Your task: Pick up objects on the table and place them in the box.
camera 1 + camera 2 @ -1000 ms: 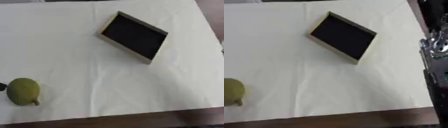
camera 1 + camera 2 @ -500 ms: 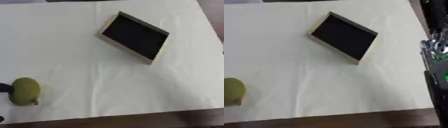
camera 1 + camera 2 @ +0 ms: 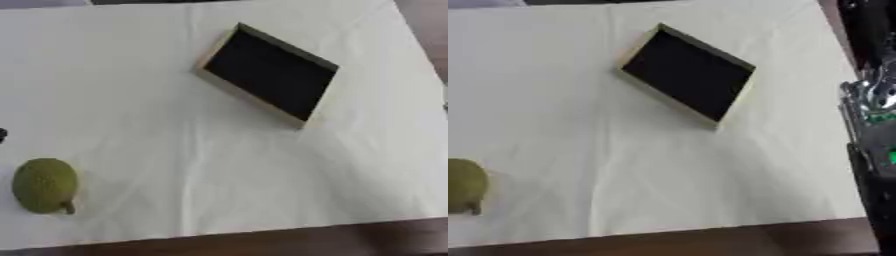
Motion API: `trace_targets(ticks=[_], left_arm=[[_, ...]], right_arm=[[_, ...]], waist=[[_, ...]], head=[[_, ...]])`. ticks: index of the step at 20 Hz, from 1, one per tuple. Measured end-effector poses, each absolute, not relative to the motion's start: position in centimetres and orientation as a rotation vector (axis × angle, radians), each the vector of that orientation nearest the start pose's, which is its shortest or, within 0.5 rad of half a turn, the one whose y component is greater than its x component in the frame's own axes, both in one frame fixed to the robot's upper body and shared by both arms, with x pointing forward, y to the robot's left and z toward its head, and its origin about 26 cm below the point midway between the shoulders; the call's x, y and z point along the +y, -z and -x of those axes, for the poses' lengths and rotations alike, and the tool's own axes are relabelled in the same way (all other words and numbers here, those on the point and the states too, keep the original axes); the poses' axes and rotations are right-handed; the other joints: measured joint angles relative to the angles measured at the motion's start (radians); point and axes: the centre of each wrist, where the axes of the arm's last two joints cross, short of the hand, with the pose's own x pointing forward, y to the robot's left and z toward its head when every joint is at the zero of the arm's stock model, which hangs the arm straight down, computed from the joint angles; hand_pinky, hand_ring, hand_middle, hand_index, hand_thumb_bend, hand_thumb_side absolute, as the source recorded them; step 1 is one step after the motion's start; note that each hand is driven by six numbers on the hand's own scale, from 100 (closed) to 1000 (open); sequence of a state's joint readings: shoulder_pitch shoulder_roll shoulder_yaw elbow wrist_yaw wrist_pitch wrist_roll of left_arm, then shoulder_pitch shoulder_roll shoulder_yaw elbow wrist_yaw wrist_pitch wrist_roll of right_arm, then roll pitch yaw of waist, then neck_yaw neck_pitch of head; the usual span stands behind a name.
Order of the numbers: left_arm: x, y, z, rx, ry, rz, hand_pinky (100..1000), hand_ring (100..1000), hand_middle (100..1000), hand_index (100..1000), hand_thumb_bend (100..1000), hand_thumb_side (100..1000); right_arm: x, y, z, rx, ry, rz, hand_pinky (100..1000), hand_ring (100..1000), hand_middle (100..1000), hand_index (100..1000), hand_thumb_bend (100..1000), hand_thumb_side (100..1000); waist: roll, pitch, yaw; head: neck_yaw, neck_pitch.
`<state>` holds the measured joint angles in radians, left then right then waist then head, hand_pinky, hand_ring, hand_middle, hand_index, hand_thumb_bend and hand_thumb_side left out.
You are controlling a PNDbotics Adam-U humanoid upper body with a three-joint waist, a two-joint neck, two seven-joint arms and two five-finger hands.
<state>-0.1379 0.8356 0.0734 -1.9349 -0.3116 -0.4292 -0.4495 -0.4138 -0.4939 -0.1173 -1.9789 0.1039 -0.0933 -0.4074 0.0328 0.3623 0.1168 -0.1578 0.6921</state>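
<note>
A green, bumpy, oval fruit [image 3: 44,185] with a short stem lies on the white cloth at the lower left. The shallow box [image 3: 267,75], tan-rimmed with a black inside, sits tilted at the upper middle with nothing in it. A small dark sliver of my left hand [image 3: 2,135] shows at the left edge, above the fruit and apart from it. My right arm [image 3: 872,100], black with a silver joint, runs down the right edge of the right eye view beside the table. Its hand is out of view.
A white cloth [image 3: 175,125] covers the table, with soft creases near the middle. The brown front edge of the table [image 3: 262,242] runs along the bottom. A wide stretch of cloth lies between the fruit and the box.
The dark bit of my left hand beside the fruit has drawn back toward the left edge and sits higher. The fruit and box have not moved.
</note>
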Motion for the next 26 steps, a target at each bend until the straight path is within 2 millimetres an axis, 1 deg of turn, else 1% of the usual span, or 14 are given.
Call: trace_targets(ticks=[2, 6, 7, 11, 19, 26], left_arm=[[36.2, -22.3, -28.6, -1.841, 1.640, -0.638, 974, 959, 893, 942, 460, 204], [36.0, -21.8, -29.7, -1.778, 1.653, -0.623, 984, 979, 908, 951, 460, 380], [35.9, -21.5, -30.0, -1.759, 1.664, -0.610, 985, 980, 909, 952, 458, 398], [35.8, -20.7, -30.6, -1.694, 1.717, -0.553, 984, 981, 910, 952, 462, 413], [36.1, -18.8, -31.7, -1.553, 1.768, -0.478, 972, 975, 902, 947, 467, 409], [35.8, -17.5, -32.8, -1.518, 1.764, -0.447, 957, 965, 893, 941, 445, 381]], right_arm=[[-30.1, -25.9, -30.5, 3.513, 0.028, -0.920, 840, 702, 628, 726, 100, 634], [-30.1, -25.9, -30.5, 3.515, 0.031, -0.918, 840, 702, 627, 726, 100, 638], [-30.1, -25.9, -30.5, 3.515, 0.032, -0.918, 840, 702, 627, 726, 100, 638], [-30.1, -25.9, -30.5, 3.517, 0.035, -0.916, 840, 703, 627, 726, 100, 639], [-30.1, -25.9, -30.5, 3.520, 0.030, -0.911, 841, 703, 627, 726, 100, 638], [-30.0, -25.8, -30.5, 3.526, 0.020, -0.898, 841, 703, 626, 726, 100, 642]], waist=[[0.000, 0.000, -0.002], [0.000, -0.001, -0.007], [0.001, -0.001, -0.008], [0.002, -0.001, -0.010], [0.002, -0.001, -0.013], [0.001, -0.001, -0.016]], head=[[0.003, 0.000], [0.008, 0.000], [0.009, 0.000], [0.013, 0.000], [0.016, 0.000], [0.021, 0.000]])
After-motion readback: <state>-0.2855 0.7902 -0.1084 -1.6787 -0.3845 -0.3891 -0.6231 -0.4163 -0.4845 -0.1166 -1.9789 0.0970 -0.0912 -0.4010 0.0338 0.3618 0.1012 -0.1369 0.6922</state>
